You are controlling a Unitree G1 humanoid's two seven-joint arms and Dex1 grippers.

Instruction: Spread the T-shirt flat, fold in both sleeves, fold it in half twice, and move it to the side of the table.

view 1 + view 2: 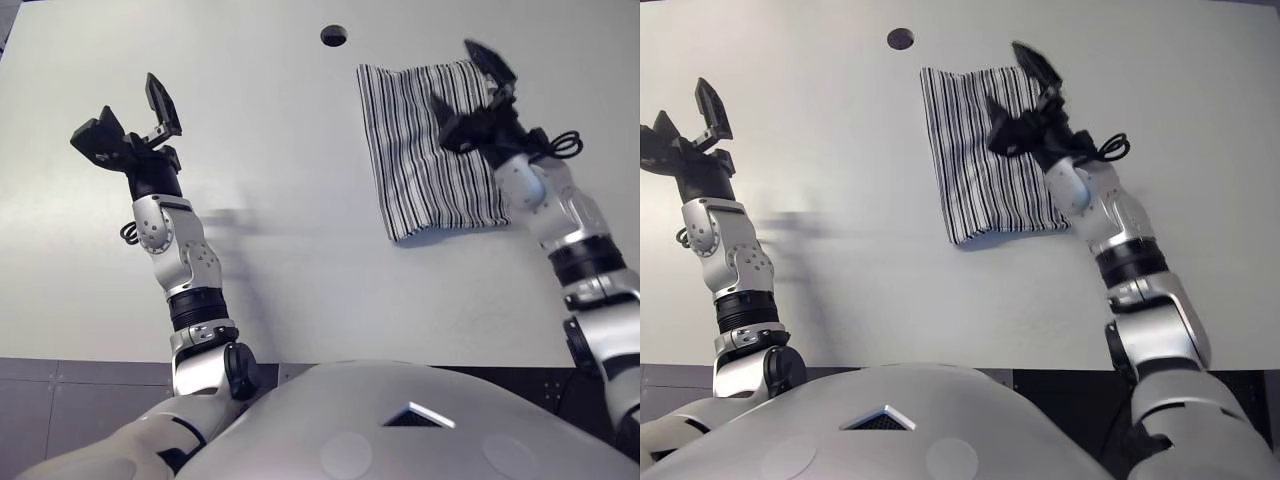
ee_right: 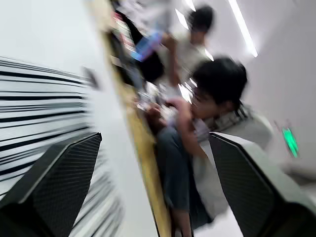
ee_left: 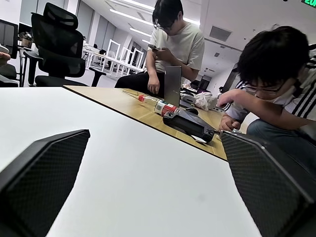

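I see the folded striped T-shirt (image 1: 970,170) flat on the white table (image 1: 840,290), near a round hole (image 1: 900,38); my right gripper (image 1: 1012,85) hangs spread over its right edge; my left gripper (image 1: 680,112), jaws apart, is well off to the left.

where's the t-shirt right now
In the left eye view the folded T-shirt lies far right on the table, beside the round hole, under the open right gripper.

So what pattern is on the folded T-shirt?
Narrow black and white stripes on the folded T-shirt, running along its longer side; clearest in the left eye view.
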